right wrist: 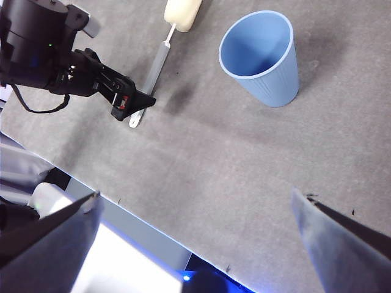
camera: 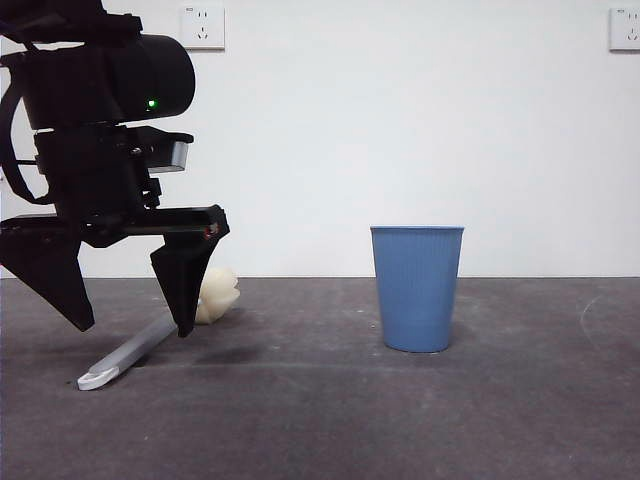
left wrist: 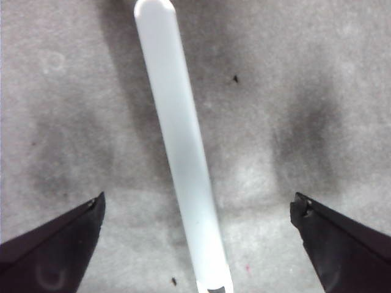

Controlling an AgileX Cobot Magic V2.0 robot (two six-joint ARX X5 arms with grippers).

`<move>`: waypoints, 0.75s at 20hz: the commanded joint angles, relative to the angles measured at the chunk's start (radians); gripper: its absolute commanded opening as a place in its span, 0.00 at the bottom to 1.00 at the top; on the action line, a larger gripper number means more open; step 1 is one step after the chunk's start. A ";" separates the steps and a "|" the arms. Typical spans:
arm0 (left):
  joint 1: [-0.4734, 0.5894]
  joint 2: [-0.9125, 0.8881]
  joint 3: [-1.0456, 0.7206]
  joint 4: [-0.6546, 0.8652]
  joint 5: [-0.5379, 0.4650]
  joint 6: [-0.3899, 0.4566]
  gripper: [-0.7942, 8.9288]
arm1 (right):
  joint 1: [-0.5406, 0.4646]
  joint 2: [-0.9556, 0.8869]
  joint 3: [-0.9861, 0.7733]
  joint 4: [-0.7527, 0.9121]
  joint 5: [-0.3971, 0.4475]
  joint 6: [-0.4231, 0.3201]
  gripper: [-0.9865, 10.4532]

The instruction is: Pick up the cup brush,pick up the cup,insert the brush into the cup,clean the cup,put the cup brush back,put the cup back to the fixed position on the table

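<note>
Brush (camera: pixel 150 345): it lies flat on the tabletop (camera: pixel 330 430) at the lower left of the front view. The grey handle points toward the camera. The white tip is nearest to us. The cream sponge head (camera: pixel 216 294) is at the far end.
Cup (camera: pixel 417 288): blue, standing upright with its mouth up. It is right of the middle of the front view, well apart from the brush. Nothing touches it.
Left pincer (camera: pixel 130 325): it comes down from the upper left of the front view, big and black. Its jaws are spread wide, one on each side of the brush handle. The tips hang low by the handle. In the left wrist view the handle (left wrist: pixel 183 152) runs up the middle of the frame between the two jaws, with bare tabletop on both sides. The jaws do not touch it.
Right pincer (right wrist: pixel 195 207): it hangs high over the tabletop and holds nothing. Its jaws are wide apart. Its view shows the cup (right wrist: pixel 263 58) at the upper right and the brush (right wrist: pixel 160 61) and left pincer (right wrist: pixel 131 107) at the upper left.
Wall (camera: pixel 400 130): white, behind the tabletop, with a socket (camera: pixel 202 26) near each top corner.
</note>
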 commanded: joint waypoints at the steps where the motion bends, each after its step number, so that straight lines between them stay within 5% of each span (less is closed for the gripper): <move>1: -0.013 0.021 0.000 -0.016 -0.019 -0.028 0.72 | 0.003 0.001 0.002 0.007 0.000 0.007 0.63; 8: -0.059 0.069 0.000 -0.040 -0.048 -0.068 0.70 | 0.003 0.001 0.002 0.017 0.003 0.007 0.63; 12: -0.060 0.069 0.000 -0.043 -0.045 -0.076 0.33 | 0.003 0.001 0.002 0.017 0.003 0.007 0.63; 15: -0.060 0.069 0.000 -0.048 -0.043 -0.076 0.20 | 0.003 0.001 0.002 0.016 0.003 0.007 0.63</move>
